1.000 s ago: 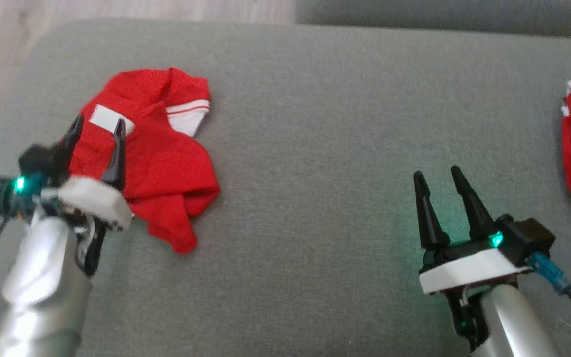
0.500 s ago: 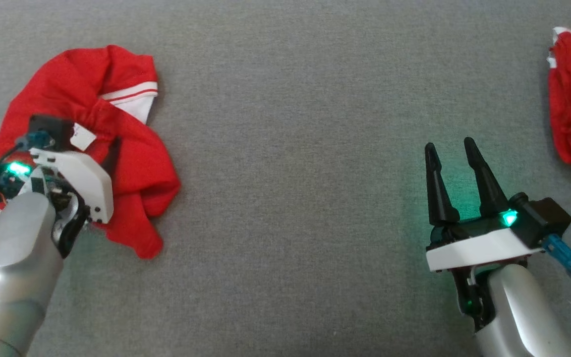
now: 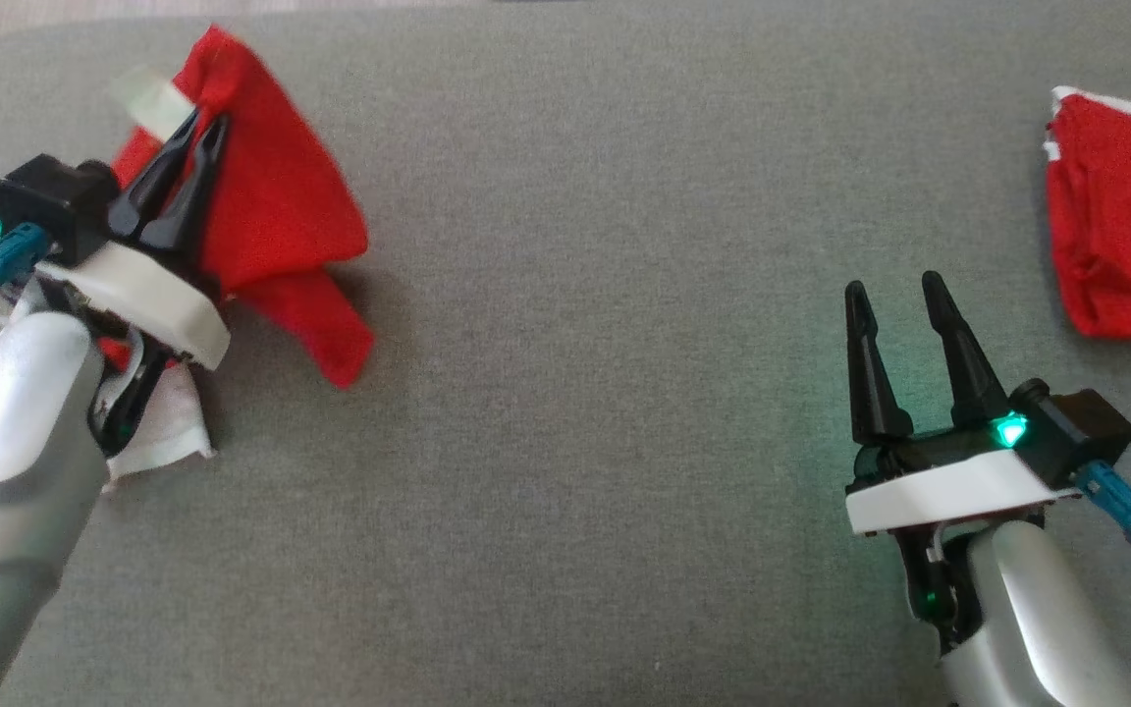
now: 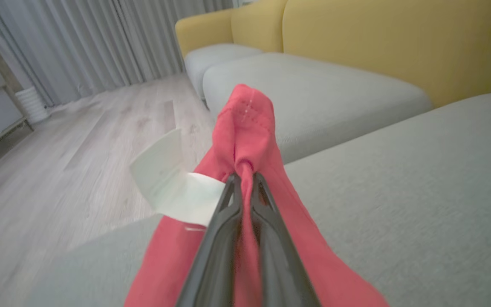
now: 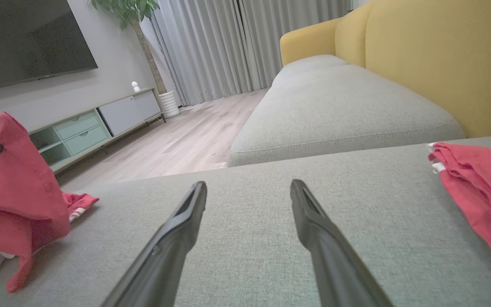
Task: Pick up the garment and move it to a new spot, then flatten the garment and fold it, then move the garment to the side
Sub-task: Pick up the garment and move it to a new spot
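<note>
Now the red garment (image 3: 281,206) hangs from the left gripper (image 3: 208,119), its jaws pinched tight on a bunched fold.

i see soft matt red cloth in the garment (image 3: 281,206), its tag (image 4: 164,187) white and papery. the couch (image 3: 605,344) is grey woven fabric, a bit rough. fingers (image 5: 173,238) matt black plastic, forearms (image 3: 6,412) glossy silver.

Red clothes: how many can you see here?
2. The first garment hangs pinched in the left gripper at the left; the second garment lies at the far right edge. More could be out of frame.
</note>
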Tool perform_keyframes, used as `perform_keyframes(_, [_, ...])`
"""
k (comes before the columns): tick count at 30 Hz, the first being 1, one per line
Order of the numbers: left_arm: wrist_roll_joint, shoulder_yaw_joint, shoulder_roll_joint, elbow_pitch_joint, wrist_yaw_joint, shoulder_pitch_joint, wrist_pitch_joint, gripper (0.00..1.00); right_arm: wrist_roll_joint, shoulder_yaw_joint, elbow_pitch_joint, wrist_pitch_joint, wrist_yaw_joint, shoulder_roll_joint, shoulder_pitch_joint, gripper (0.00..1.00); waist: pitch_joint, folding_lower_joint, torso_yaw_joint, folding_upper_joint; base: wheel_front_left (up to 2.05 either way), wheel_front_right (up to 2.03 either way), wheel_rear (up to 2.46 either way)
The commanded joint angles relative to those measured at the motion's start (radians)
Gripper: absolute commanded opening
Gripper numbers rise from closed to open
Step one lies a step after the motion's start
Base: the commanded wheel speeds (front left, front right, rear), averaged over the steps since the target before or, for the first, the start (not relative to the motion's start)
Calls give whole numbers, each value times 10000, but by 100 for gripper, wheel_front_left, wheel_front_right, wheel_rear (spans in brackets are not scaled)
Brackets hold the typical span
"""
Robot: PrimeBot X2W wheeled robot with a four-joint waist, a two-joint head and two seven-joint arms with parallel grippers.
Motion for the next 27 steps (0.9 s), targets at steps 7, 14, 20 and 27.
perform_keyframes(7, [166,106,987,-2203,18,-627,-666,0,332,388,-187,-107,-7,24,-12,100,-536,1,-351,0,0,0,0])
perform_keyframes(14, [579,-274,1049,-3652,47,-820,-378,0,593,585,-301,-107,-7,24,-168,100,-475,1,-1192,0,0,0,0])
perform_keyframes(20, [886,-968,538,-4283,31,-1651,27,0,984,1088,-534,-107,-7,24,-592,100,31,1,-2461,0,0,0,0])
perform_keyframes(27, [500,-1809,-484,-3073,21,-2758,-342,100,1231,1324,-648,-107,-7,24,-722,100,373,1,-3108,0,0,0,0])
